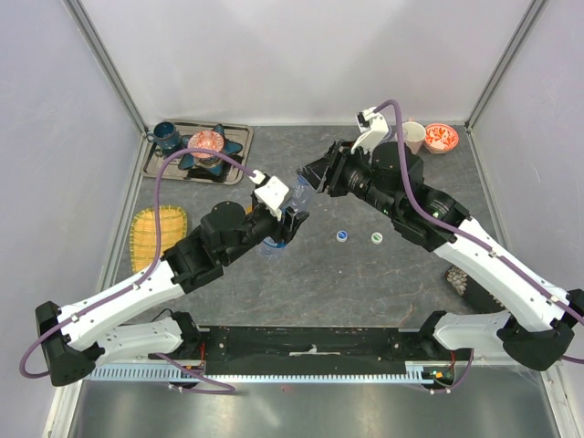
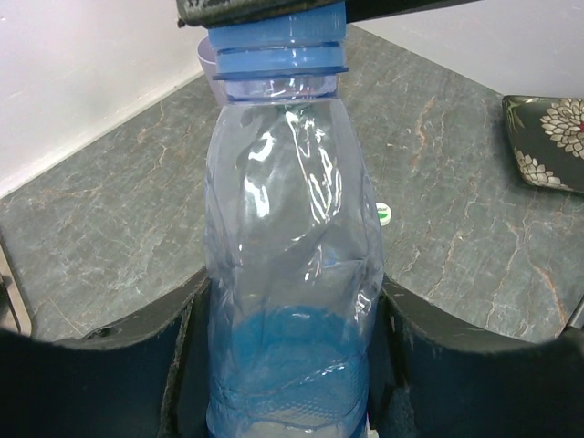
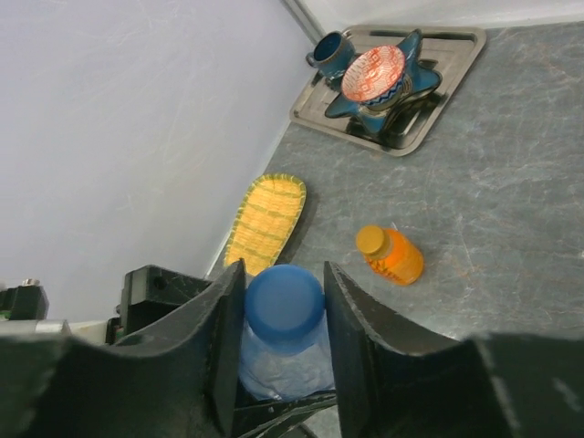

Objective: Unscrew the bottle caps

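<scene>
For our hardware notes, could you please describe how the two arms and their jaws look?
The left arm and right arm have white shells and black joints. A purple cable runs to each white wrist camera. Their jaws are black.

Blue-tinted bottle (image 2: 292, 274) in the left pincer (image 2: 290, 388)

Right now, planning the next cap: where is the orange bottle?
In the right wrist view, the orange bottle sits on the table right of the yellow dish, below the tray.
</scene>
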Robot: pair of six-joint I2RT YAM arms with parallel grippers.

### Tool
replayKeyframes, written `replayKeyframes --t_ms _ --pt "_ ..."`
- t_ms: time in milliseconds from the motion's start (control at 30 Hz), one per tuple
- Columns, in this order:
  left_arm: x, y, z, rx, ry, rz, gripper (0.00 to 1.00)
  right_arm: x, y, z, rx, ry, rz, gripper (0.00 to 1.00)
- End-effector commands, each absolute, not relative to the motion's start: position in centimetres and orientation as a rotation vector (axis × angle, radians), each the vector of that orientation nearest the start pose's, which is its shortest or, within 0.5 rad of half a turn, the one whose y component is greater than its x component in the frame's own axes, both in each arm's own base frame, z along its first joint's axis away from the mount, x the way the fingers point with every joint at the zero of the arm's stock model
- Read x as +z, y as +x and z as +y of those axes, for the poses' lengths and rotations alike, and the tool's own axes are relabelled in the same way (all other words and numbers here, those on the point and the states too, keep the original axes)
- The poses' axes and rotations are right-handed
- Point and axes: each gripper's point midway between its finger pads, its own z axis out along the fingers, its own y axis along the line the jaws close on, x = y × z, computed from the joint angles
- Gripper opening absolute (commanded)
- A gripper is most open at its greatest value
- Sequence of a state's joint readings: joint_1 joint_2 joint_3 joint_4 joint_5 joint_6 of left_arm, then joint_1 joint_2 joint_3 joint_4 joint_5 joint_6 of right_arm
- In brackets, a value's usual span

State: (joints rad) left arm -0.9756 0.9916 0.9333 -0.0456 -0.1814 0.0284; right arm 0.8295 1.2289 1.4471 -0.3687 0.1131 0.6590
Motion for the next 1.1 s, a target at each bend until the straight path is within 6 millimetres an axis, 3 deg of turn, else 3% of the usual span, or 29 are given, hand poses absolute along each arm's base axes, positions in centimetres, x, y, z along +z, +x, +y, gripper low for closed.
replayKeyframes --t_ms 0,233,300,367,500,567,667,800,867,900,1067 --pt "33.2 23.0 -28.0 -0.552 0.681 1.490 0.46 40.7 26.5 30.4 1.011 -0.077 1.803 0.42" --pt "33.5 23.0 -28.0 -0.557 0.675 1.488 0.46 39.6 26.0 30.8 1.025 -0.119 1.827 0.27" --pt "33.6 22.9 -28.1 -0.568 0.676 1.485 0.45 39.2 26.0 30.8 1.023 -0.134 1.829 0.16" --pt "34.0 22.6 -28.2 -0.588 0.687 1.472 0.45 39.0 25.5 31.1 1.031 -0.181 1.824 0.00" --pt "35.4 20.5 -29.0 -0.712 0.747 1.413 0.42 39.2 24.6 31.3 1.039 -0.296 1.790 0.00" --pt "36.6 18.1 -29.8 -0.831 0.836 1.350 0.41 40.5 23.7 31.1 1.049 -0.375 1.729 0.00" --pt "38.2 15.2 -30.2 -1.001 0.938 1.290 0.36 42.2 21.1 31.7 1.120 -0.566 1.643 0.00" --pt "39.8 11.1 -29.6 -1.300 1.109 1.192 0.36 44.1 16.0 32.0 1.269 -0.846 1.501 0.00" --pt "40.3 10.6 -28.9 -1.381 1.150 1.161 0.37 44.6 14.5 31.8 1.302 -0.922 1.439 0.00" --pt "40.7 9.2 -28.7 -1.481 1.210 1.120 0.37 45.0 13.6 31.5 1.317 -0.964 1.395 0.00" --pt "40.8 7.6 -28.3 -1.664 1.313 1.072 0.38 45.5 9.3 30.9 1.444 -1.170 1.216 0.00"
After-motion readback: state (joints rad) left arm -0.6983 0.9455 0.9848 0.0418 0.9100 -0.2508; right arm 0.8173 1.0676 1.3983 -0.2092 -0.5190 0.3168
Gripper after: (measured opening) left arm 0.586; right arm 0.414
